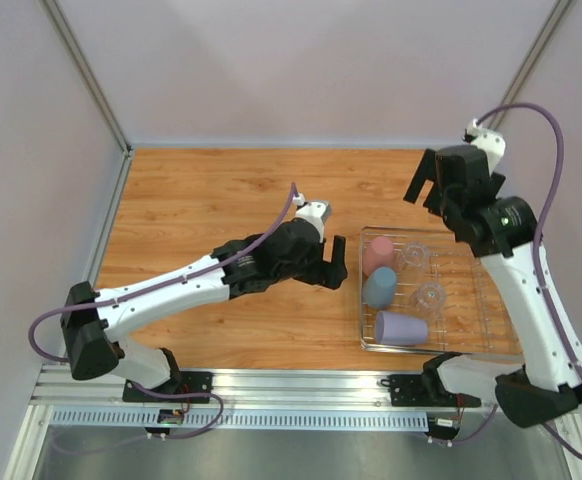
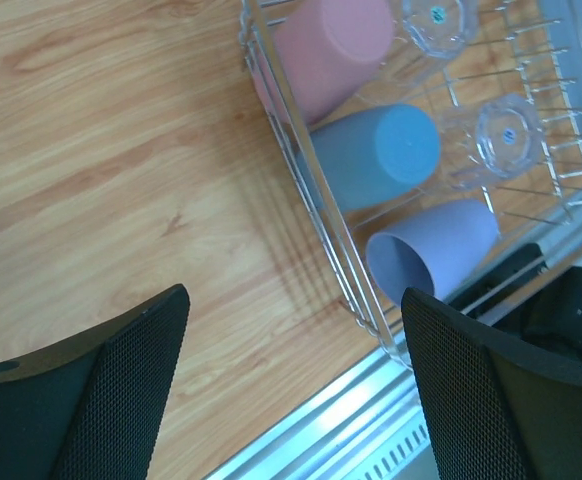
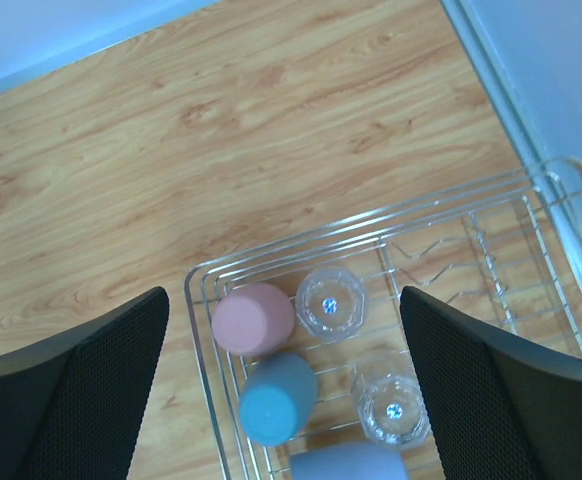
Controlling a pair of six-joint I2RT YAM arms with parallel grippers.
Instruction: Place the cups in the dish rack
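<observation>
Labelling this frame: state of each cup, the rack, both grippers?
pink cup: in rack, base up
blue cup: in rack, base up, tilted
lavender cup: in rack, on its side
far glass tumbler: in rack, standing
near glass tumbler: in rack, standing
dish rack: holds all five cups
left gripper: fingers open, empty
right gripper: fingers open, empty

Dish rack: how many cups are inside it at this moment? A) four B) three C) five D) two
C: the pink cup, blue cup, lavender cup and two clear tumblers all lie within the rim of the rack.
</observation>
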